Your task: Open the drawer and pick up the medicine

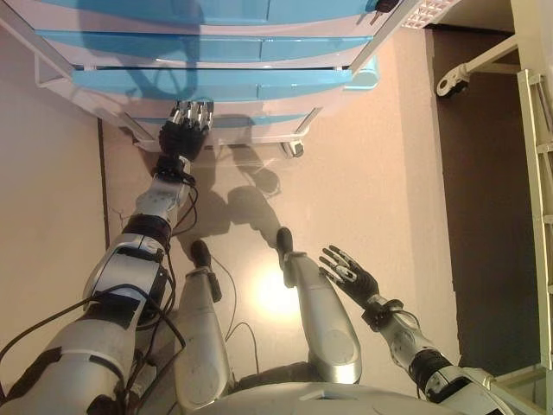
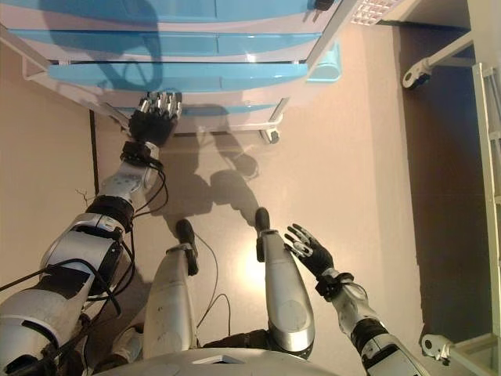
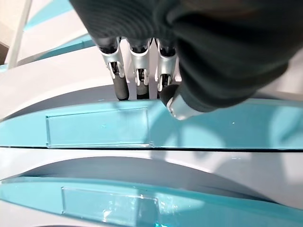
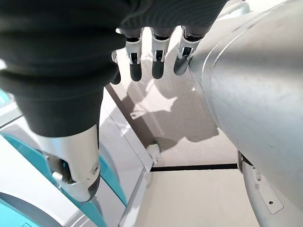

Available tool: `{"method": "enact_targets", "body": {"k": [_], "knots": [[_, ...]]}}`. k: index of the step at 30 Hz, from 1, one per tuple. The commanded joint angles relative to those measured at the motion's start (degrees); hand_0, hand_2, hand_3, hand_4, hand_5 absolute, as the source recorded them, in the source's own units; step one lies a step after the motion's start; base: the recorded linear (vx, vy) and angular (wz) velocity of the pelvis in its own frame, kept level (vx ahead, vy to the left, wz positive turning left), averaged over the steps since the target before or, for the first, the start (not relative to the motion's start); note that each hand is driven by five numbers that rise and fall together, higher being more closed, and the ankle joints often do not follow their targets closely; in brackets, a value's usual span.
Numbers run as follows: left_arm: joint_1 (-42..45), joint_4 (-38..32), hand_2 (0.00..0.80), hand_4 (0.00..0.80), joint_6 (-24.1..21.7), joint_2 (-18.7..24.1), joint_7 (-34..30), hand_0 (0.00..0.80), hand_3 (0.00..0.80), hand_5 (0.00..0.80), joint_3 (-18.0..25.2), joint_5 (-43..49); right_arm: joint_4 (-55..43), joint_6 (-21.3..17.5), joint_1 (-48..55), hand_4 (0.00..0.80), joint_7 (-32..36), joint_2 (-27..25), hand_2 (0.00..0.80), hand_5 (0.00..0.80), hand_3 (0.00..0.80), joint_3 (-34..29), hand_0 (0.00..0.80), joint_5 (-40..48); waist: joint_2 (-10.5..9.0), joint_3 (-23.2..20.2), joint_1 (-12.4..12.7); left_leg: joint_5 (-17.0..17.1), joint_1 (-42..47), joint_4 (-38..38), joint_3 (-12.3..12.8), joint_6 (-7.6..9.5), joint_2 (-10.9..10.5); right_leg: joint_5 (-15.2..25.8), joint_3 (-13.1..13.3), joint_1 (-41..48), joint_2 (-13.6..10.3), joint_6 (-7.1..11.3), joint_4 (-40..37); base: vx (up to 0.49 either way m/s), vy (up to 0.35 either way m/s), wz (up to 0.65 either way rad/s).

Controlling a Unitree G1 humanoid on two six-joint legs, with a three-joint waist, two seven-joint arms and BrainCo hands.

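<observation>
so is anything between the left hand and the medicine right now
Yes: no medicine shows in any view, and the blue drawers look closed. The left hand is at a drawer front, fingertips tucked behind its lower edge. The right hand hangs open, empty.

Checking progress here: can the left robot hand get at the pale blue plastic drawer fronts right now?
Probably yes. The left robot hand is already up against the lower pale blue plastic drawer front, nothing between them.

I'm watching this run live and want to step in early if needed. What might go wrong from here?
The left hand has only its fingers at the lower edge of a blue drawer front, so they may slip off when it pulls. The cabinet stands on a caster, so it might roll instead of the drawer opening. The right hand hangs idle, bracing nothing.
</observation>
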Motion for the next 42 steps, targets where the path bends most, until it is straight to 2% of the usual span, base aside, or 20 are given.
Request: {"method": "enact_targets", "body": {"k": [1, 13, 29, 35, 42], "knots": [[-4.2, -5.7, 0.8, 0.8, 1.5, 0.4, -10.9, 0.8, 0.8, 0.8, 4.1, -1.1, -1.2, 1.0, 5.8, 0.0, 0.7, -1.2, 0.0, 0.0, 0.0, 3.0, 0.0, -2.0, 0.64, -1.3, 1.7, -1.7, -1.9, 0.7, 2.1, 0.81, -1.3, 7.1, -0.6, -0.7, 1.3, 0.21, -7.1, -0.112, -0.081, 0.1], [7.5, -5.1, 0.8, 0.8, 4.0, -3.4, -16.6, 0.8, 0.8, 0.8, 5.9, 0.5, -5.4, 1.8, 6.8, 0.0, -2.0, -0.3, 0.0, 0.0, 0.0, 1.9, 0.0, -3.6, 0.5, -1.3, 3.9, 0.8, 0.0, -3.6, -0.9, 0.29, -1.1, 6.1, -3.0, 1.4, 2.7, -0.34, -7.6, -0.021, -0.067, 0.12], [28.0, -4.6, 0.8, 0.8, 5.3, -9.8, -26.9, 0.8, 0.8, 0.8, 7.2, 7.5, -6.8, 3.2, 6.1, 0.0, -3.9, 0.4, 0.0, 0.0, 0.0, -1.4, 0.0, -7.1, 0.65, -1.3, 9.3, 3.4, 2.6, -7.8, -6.2, -0.13, -1.1, 4.6, -7.6, 4.4, 3.4, -0.69, -7.7, -0.035, -0.049, 0.09], [33.2, -4.1, 0.8, 0.8, 7.2, -10.8, -28.0, 0.8, 0.8, 0.8, 7.3, 9.3, -6.5, 3.9, 5.2, 0.0, -4.5, 0.4, 0.0, 0.0, 0.0, -2.5, 0.0, -8.1, 1.0, -1.3, 11.5, 4.1, 3.2, -8.8, -8.3, -0.34, -1.0, 3.8, -9.4, 5.7, 3.7, -0.99, -7.4, -0.025, -0.049, 0.16], [37.2, -2.7, 0.8, 0.8, 10.9, -9.9, -26.2, 0.8, 0.8, 0.8, 8.8, 9.2, -5.2, 3.5, 4.7, 0.0, -4.3, 0.6, 0.0, 0.0, 0.0, -3.2, 0.0, -8.3, 0.73, -1.3, 13.9, 4.5, 3.2, -9.4, -10.5, -0.33, -1.0, 3.2, -11.1, 6.5, 4.3, -1.35, -7.4, -0.011, -0.059, 0.21]]}}
